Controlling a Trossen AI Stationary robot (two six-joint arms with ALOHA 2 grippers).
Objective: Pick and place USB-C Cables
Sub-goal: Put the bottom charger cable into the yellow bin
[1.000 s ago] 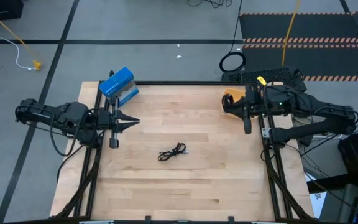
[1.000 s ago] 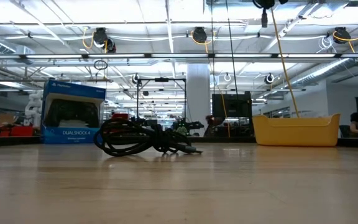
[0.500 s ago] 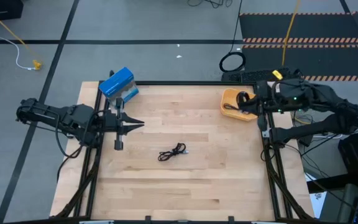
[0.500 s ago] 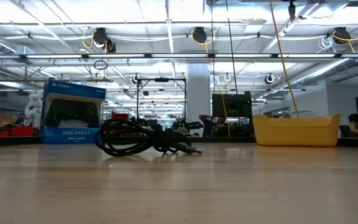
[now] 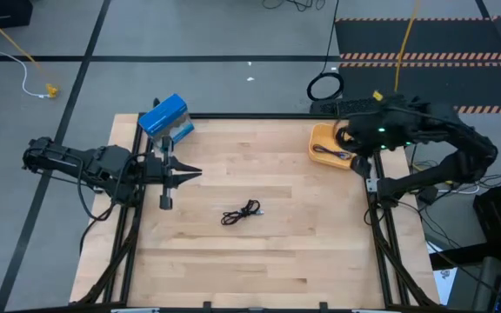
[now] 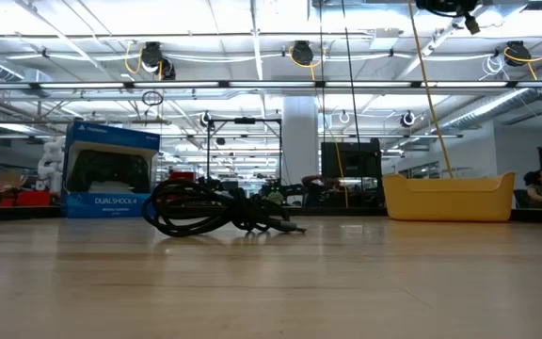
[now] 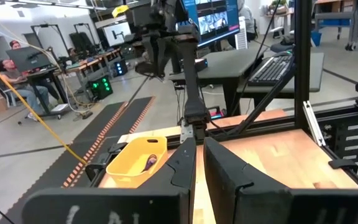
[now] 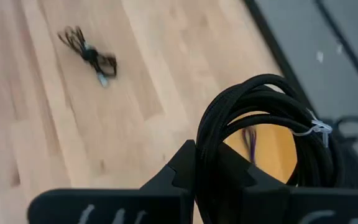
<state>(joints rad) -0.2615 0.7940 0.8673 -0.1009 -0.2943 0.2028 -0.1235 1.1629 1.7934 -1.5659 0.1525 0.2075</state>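
Right wrist view: right pincer grips black cable over yellow bin.

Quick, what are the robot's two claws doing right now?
Left gripper: shut, holding nothing, near the table's left edge.
Right gripper: shut on a coiled black cable, above the yellow bin.

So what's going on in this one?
A two-arm robot is sorting USB-C cables into a yellow bin. The right gripper is above the bin at the table's far right corner, shut on a coiled black cable. A purple cable already lies in the bin. Another black cable waits loose at mid-table. The left gripper is shut and empty, hovering at the left edge near a blue box.
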